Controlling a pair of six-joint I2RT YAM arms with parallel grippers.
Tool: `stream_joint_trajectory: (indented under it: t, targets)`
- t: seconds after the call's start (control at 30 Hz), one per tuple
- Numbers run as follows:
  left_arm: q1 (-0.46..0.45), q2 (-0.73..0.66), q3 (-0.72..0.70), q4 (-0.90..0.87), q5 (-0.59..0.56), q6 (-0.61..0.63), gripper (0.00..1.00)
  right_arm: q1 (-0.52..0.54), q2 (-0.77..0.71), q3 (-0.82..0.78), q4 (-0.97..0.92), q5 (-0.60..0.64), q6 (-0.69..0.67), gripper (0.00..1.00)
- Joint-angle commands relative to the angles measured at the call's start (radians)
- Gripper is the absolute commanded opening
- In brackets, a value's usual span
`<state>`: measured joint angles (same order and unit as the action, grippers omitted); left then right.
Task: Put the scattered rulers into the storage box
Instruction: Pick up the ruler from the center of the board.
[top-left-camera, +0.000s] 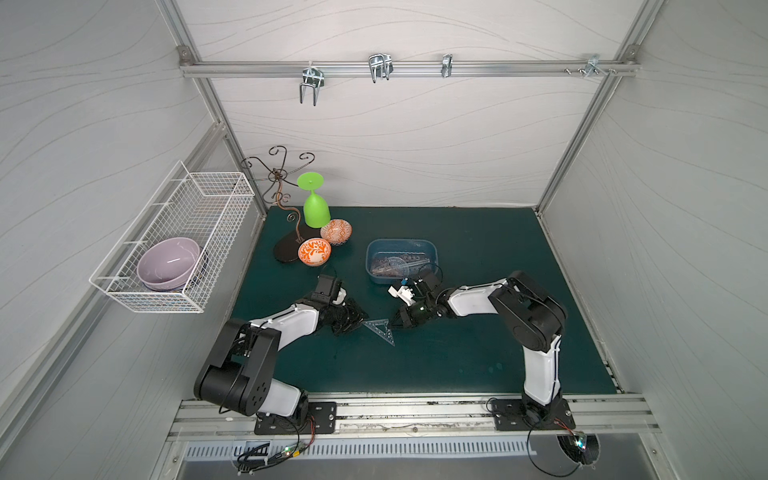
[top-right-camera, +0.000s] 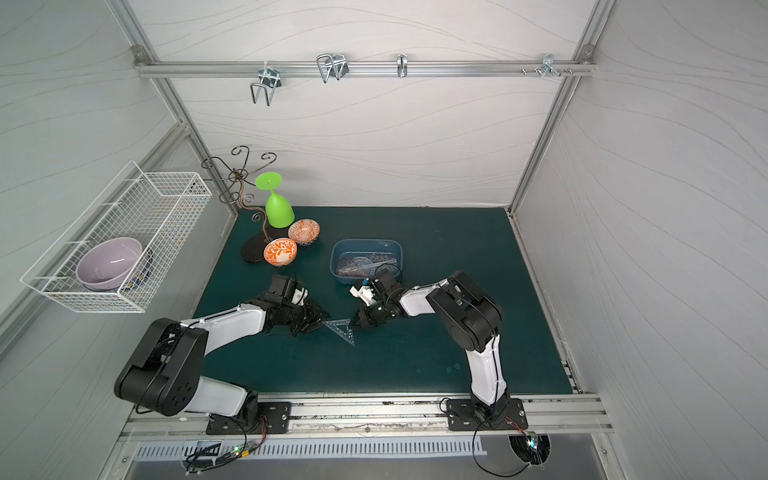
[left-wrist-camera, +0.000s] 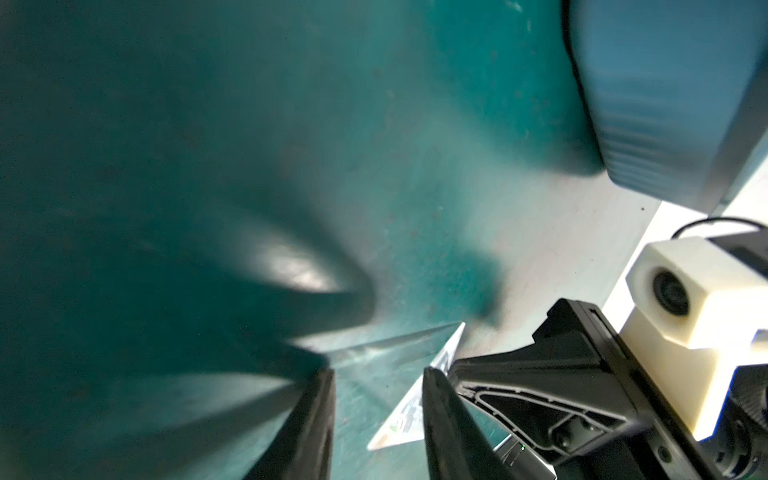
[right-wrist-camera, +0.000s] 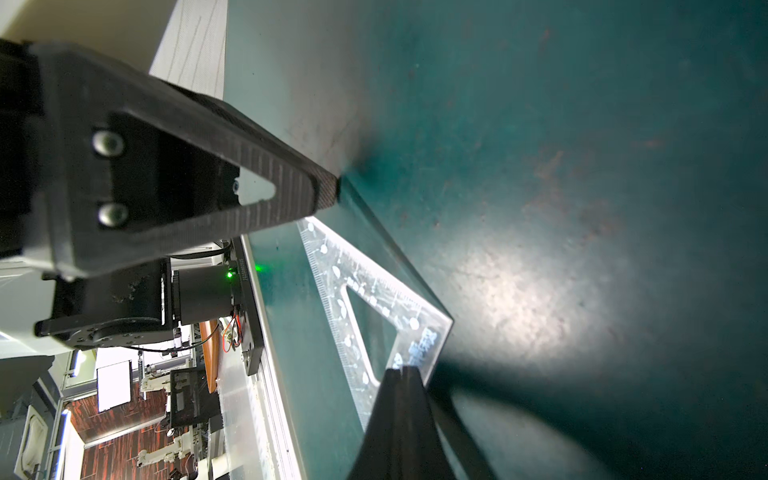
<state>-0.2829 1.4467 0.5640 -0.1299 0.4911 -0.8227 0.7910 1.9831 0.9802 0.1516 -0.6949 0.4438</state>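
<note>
A robotics lab — white-panelled aluminium frame, and further robot rigs beyond it.

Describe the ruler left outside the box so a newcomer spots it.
On the green mat, in front of the blue box, look between the left gripper and right gripper. A clear triangular set square is there; the other rulers are already in the box.

Green mat: set square, storage box
</note>
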Motion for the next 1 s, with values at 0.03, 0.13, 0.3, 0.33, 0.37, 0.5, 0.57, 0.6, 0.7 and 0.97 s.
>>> stream_joint_trajectory:
  t: [0.03, 0.13, 0.3, 0.33, 0.37, 0.5, 0.57, 0.6, 0.7, 0.97]
  targets:
    - [-0.043, 0.023, -0.013, 0.036, 0.0, -0.013, 0.36, 0.001, 0.028, -0.025, -0.072, 0.051, -0.021, 0.0]
    - [-0.06, 0.032, -0.008, 0.051, 0.003, -0.016, 0.24, 0.0, 0.031, -0.023, -0.074, 0.049, -0.023, 0.0]
    - [-0.073, 0.028, 0.006, 0.04, 0.006, -0.004, 0.0, -0.008, 0.018, -0.024, -0.078, 0.042, -0.022, 0.0]
    - [-0.073, 0.023, 0.008, 0.035, 0.006, 0.0, 0.0, -0.011, 0.01, -0.025, -0.081, 0.037, -0.021, 0.0]
    - [-0.073, 0.017, 0.011, 0.028, 0.006, 0.005, 0.0, -0.017, -0.005, -0.023, -0.086, 0.03, -0.018, 0.0]
    - [-0.076, -0.025, 0.019, 0.012, 0.004, 0.0, 0.0, -0.055, -0.124, -0.028, -0.125, 0.016, 0.012, 0.06]
    - [-0.076, -0.063, 0.019, 0.02, -0.001, -0.034, 0.0, -0.077, -0.191, -0.046, -0.121, 0.008, 0.073, 0.13]
    - [-0.079, -0.086, 0.017, 0.034, -0.011, -0.064, 0.0, -0.091, -0.224, -0.064, -0.097, -0.007, 0.12, 0.17]
    - [-0.126, -0.167, -0.034, 0.163, -0.102, -0.219, 0.0, -0.129, -0.329, -0.148, 0.035, -0.009, 0.318, 0.4]
    - [-0.172, -0.316, 0.0, 0.276, -0.274, -0.325, 0.0, -0.165, -0.399, -0.189, 0.092, -0.05, 0.537, 0.65]
